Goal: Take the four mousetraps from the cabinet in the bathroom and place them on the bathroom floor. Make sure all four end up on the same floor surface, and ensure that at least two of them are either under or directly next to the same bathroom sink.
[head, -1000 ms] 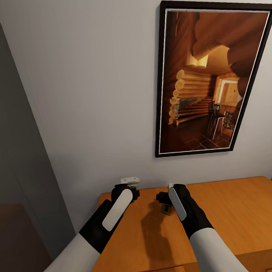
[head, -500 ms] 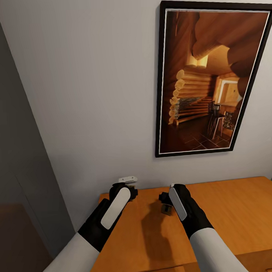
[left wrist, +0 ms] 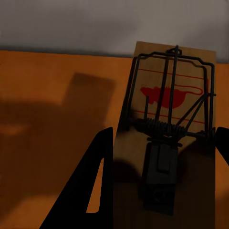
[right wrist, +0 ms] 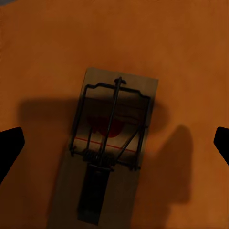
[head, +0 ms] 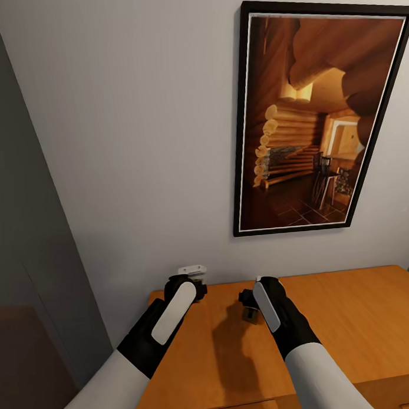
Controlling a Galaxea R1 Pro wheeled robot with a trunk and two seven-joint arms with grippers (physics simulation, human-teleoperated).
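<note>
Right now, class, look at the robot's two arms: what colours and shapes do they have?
Each arm has a smooth white round forearm, then a black wrist section. The left gripper and right gripper are black, each carrying a long white rounded panel on its back. In the wrist views the jaws show as flat black silhouettes. No cables or markings are visible.

My claws are matt black; the trap (right wrist: 110, 143) is pale wood with dark wire, the cabinet (head: 362, 317) smooth orange wood.

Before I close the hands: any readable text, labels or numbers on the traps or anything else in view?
None readable.
Mousetrap at the left hand: a red blotch and red lines, no letters.
Mousetrap under the right hand: the same red mark, no words.
Framed picture: a log-cabin scene, no caption.
</note>
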